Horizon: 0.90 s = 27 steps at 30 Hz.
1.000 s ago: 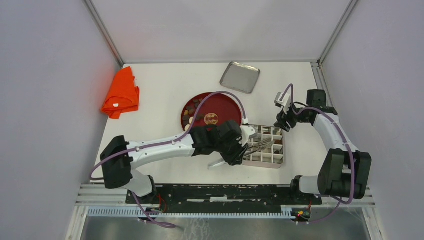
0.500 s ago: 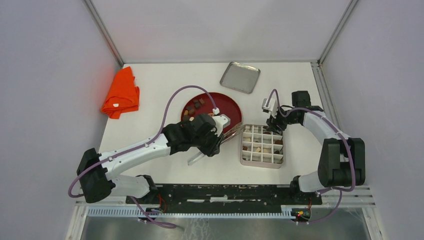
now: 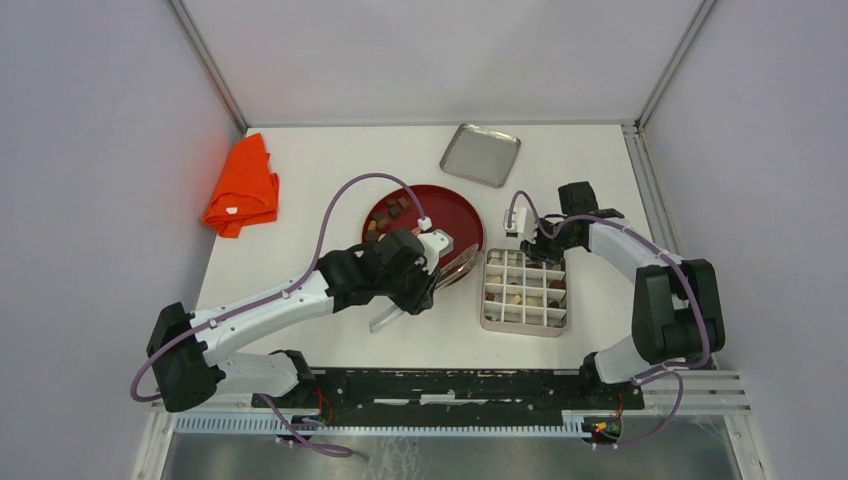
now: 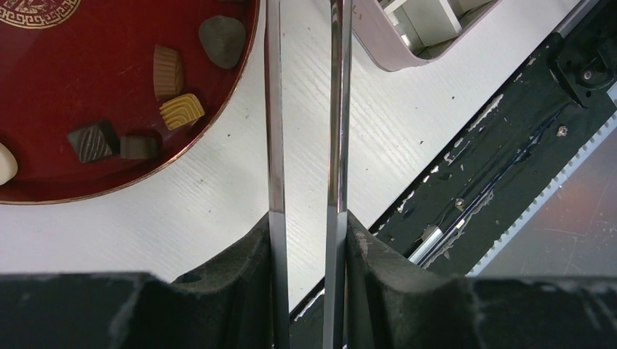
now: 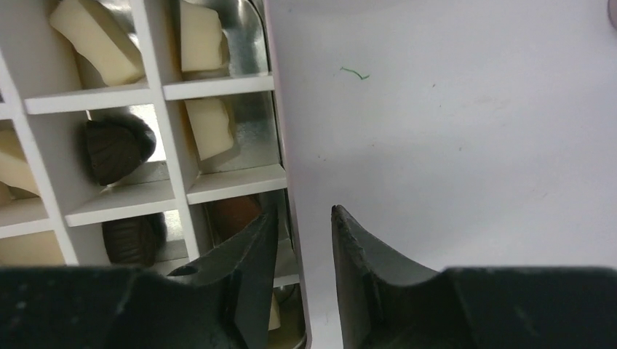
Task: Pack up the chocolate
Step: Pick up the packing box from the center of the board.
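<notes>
Picking-up step: the left gripper (image 4: 305, 225) is clamped on steel tongs (image 4: 275, 145), whose blades stand apart (tips out of frame) beside chocolates (image 4: 182, 110) on the red plate (image 4: 109, 94), upper left. The right gripper (image 5: 304, 214) straddles the divided tin's (image 5: 218, 87) rim, jaws slightly apart. The next move calls for a gentle pinch on the rim.

Brown piece (image 5: 234, 209), perhaps chocolate, half behind the right gripper (image 5: 303, 212) finger.

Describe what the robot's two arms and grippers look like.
The left arm and right arm have white link shells, black joint housings, and a thin purple cable looping along each. The left gripper and right gripper have two dark, rough-textured, tapering fingers.
</notes>
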### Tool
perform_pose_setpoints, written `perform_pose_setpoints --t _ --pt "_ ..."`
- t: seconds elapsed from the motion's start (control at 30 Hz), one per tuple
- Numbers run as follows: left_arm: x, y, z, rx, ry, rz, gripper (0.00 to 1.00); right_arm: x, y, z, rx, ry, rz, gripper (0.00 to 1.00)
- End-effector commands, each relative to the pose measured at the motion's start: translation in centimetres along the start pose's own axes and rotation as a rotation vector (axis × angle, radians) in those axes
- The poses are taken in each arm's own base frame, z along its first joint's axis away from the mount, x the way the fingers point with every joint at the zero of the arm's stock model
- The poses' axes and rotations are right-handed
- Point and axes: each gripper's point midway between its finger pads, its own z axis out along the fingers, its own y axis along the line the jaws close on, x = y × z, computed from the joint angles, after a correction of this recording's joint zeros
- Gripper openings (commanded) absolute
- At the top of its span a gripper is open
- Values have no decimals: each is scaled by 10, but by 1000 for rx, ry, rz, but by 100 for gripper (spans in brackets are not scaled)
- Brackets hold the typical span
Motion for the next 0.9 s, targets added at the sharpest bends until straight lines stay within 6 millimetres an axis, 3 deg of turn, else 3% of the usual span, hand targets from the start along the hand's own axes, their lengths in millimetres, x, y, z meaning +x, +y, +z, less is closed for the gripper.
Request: perform_pose_setpoints --t 0.0,0.2,0.33,0.7,0.87 --pt "-12 2 -7 0 -55 34 39 5 -17 -2 9 58 -83 36" --pt "-12 1 -6 2 -50 33 39 5 -9 4 -57 47 -121 12" --pt "-12 2 -6 -2 -45 32 38 -7 -16 -10 -18 32 -150 0" --pt "-16 6 -13 -24 -60 38 37 -57 -48 -90 315 -26 -257 0" --pt "-18 6 -15 -29 -63 45 36 -60 -51 -107 396 -14 -284 0"
